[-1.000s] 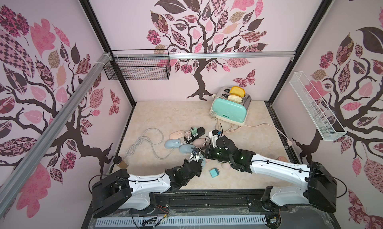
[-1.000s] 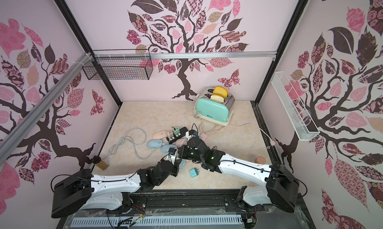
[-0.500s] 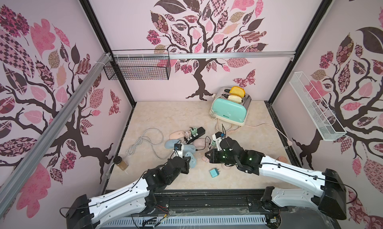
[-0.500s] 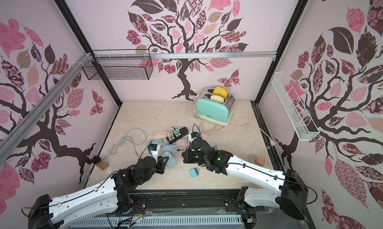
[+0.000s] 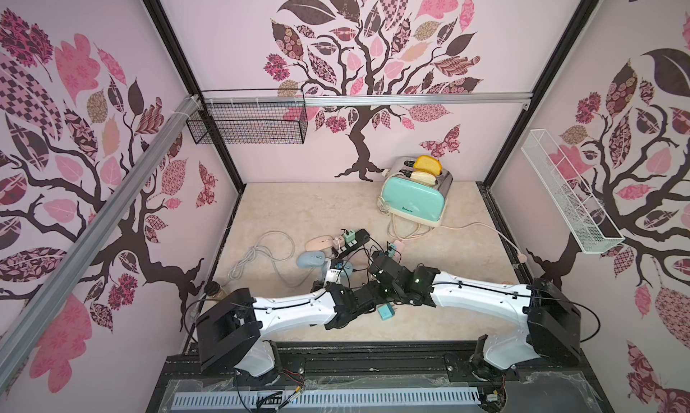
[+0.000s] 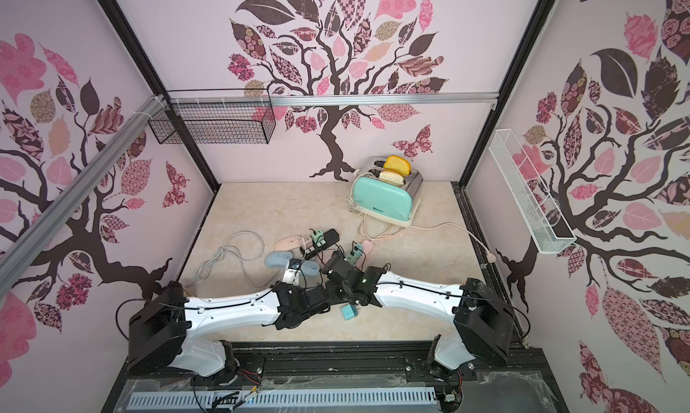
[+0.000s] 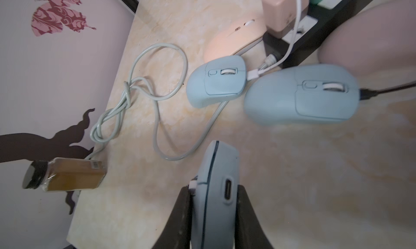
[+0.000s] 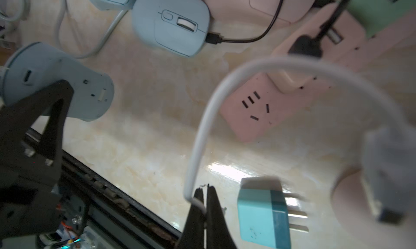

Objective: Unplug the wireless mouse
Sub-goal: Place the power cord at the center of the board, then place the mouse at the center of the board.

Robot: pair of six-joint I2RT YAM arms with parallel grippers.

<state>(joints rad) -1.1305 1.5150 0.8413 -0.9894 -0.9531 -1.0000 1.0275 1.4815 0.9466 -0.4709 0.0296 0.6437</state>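
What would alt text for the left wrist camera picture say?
The left gripper pinches a blue mouse on its edge, its charging port empty and facing the camera. Beyond on the table lie a blue mouse with a white cable, a blue mouse with a black cable, a pink mouse and an upright spice jar.
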